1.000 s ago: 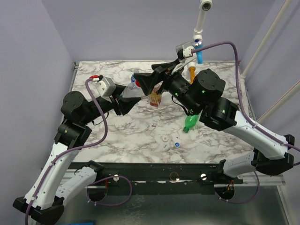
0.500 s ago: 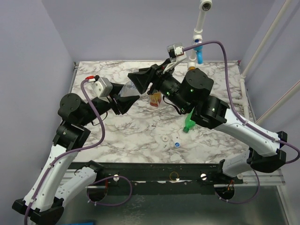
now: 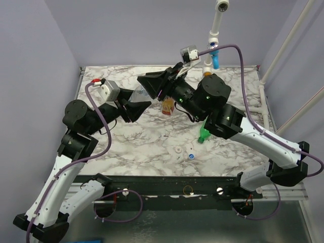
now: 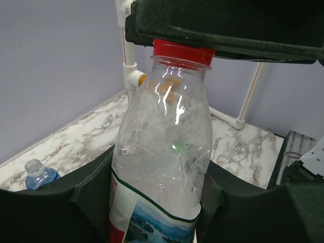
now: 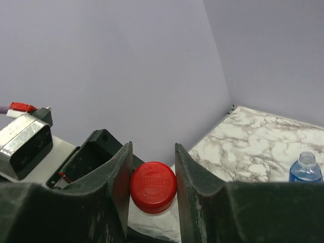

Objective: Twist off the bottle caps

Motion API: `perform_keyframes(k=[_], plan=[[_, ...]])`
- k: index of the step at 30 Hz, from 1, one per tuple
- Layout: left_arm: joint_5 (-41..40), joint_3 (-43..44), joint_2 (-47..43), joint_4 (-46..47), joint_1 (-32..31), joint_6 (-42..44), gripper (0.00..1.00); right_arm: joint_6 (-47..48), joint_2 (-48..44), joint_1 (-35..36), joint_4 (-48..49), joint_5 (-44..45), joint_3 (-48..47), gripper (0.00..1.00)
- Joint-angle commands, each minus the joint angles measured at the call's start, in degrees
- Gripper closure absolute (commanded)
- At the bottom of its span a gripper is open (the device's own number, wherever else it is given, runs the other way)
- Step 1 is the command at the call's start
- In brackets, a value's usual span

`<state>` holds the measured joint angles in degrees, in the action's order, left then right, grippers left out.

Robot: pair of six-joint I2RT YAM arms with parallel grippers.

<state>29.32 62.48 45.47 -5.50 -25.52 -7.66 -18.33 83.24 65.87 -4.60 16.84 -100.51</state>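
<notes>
Left gripper [image 4: 157,202] clamps a clear bottle [image 4: 162,152] above the table [image 3: 121,142]; right gripper [image 5: 153,167] pinches its red cap [image 5: 153,187], not yet off. White cap [image 3: 178,151] and bluish cap [image 3: 191,156] already lie loose on the table.

Taking clock bearings from above around the clear bottle [image 3: 137,95] I hold: the bare marble table [image 3: 136,139] lies open at 6. The amber bottle [image 3: 167,107] and the green bottle [image 3: 204,134] crowd 4, two loose caps [image 3: 179,151] block 5, and the pipework [image 3: 214,48] stands at 2.
</notes>
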Motion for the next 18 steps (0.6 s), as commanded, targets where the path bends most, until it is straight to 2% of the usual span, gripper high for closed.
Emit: perform_keyframes(k=[1,5,11,15,17,18], plan=[[1.79,4.0,0.79,2.42,0.03,-6.08,0.72,5.86,-2.67,0.35,6.84,-10.36,3.84,0.96],[10.56,7.11,2.26,3.03,0.11,-11.83,0.74,10.0,-4.88,0.19,8.52,-29.0,5.15,0.99],[24.52,9.47,4.1,3.64,0.21,-19.76,0.75,10.92,-4.33,-0.2,4.71,-50.3,0.86,0.99],[26.78,9.68,4.4,4.35,0.25,-21.97,0.8,10.97,-5.05,-0.22,4.71,-55.19,1.38,0.99],[26.79,9.59,4.45,4.61,0.21,-21.99,0.8,11.46,-5.53,-0.27,4.95,-52.73,2.07,0.99],[26.52,9.5,4.45,4.62,0.21,-21.65,0.8,11.67,-5.72,-0.26,4.91,-49.38,2.17,0.94]])
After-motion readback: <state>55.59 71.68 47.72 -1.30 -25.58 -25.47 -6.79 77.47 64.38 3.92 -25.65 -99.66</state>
